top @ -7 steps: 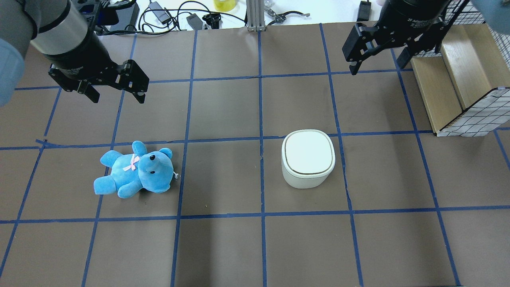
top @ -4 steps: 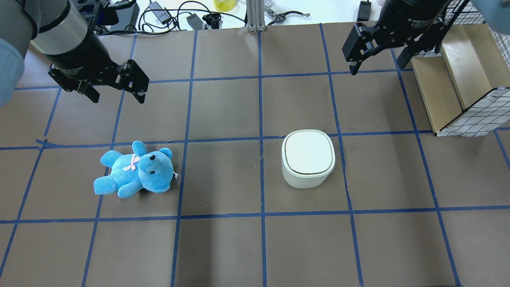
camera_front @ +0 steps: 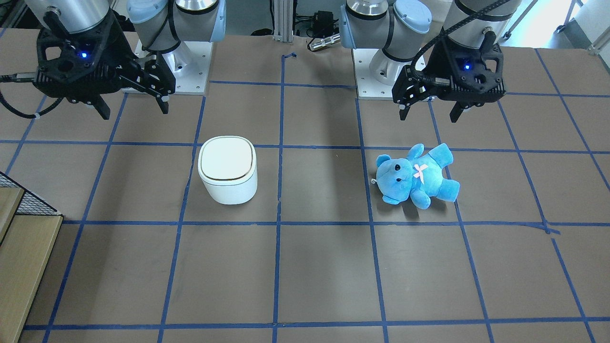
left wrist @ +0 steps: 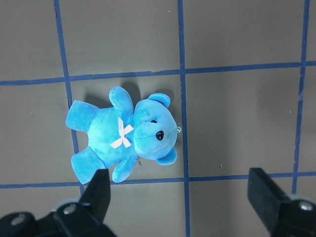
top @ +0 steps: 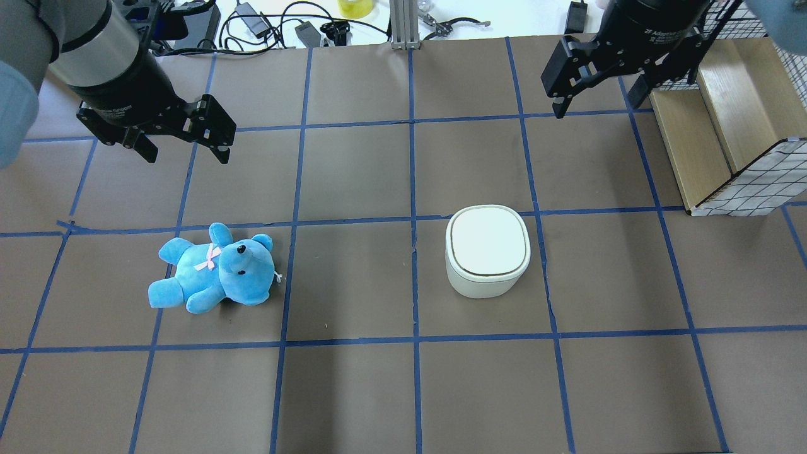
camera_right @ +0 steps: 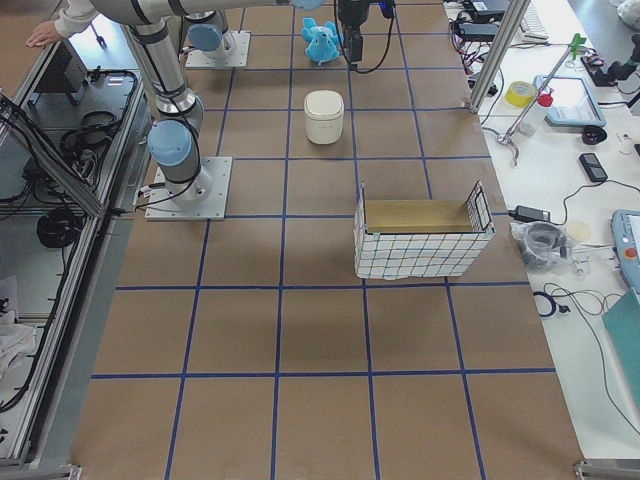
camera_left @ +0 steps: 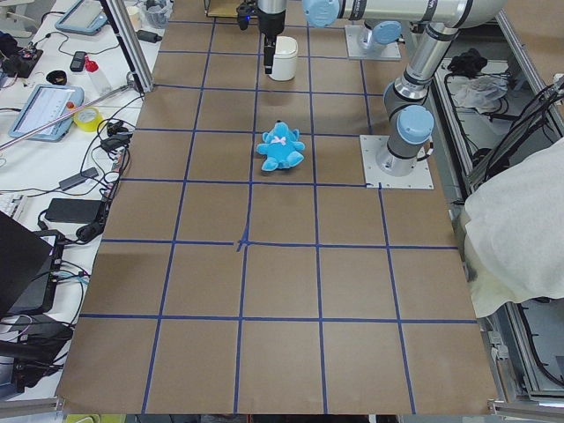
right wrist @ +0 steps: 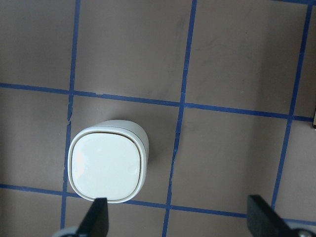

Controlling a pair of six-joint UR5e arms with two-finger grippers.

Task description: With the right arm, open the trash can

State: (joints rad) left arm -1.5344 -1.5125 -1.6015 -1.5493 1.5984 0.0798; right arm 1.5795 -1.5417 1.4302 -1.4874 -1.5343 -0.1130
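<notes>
Trouble, from where I stand, comes down to distance and aim. The trash can (top: 485, 255) sits right of center in the overhead view, its lid (top: 487, 238) flat and shut. The right gripper (top: 596, 94) hangs high in the upper right of that frame, well apart from the can, its 2 fingers spread wide and holding nothing. In the right wrist view the can lies in the lower left, just beside 1 fingertip (right wrist: 97, 218) rather than between the pair. A straight drop would, I think, land on bare table (top: 353, 189) or clip only the can's wall. The lid lies flush with the can's top and shows no tab that I can see, so a finger has little to catch. A push that lands off center or comes in sideways could skid or tip such a light-looking bin instead of opening it. The wire-sided crate (top: 725, 126) shows just beside the right arm (top: 656, 25) at the right edge, and a careless swing might graze it. The left gripper (top: 186, 148), also spread and empty, hovers in the upper left above the blue teddy (top: 214, 271), well apart from the can.
</notes>
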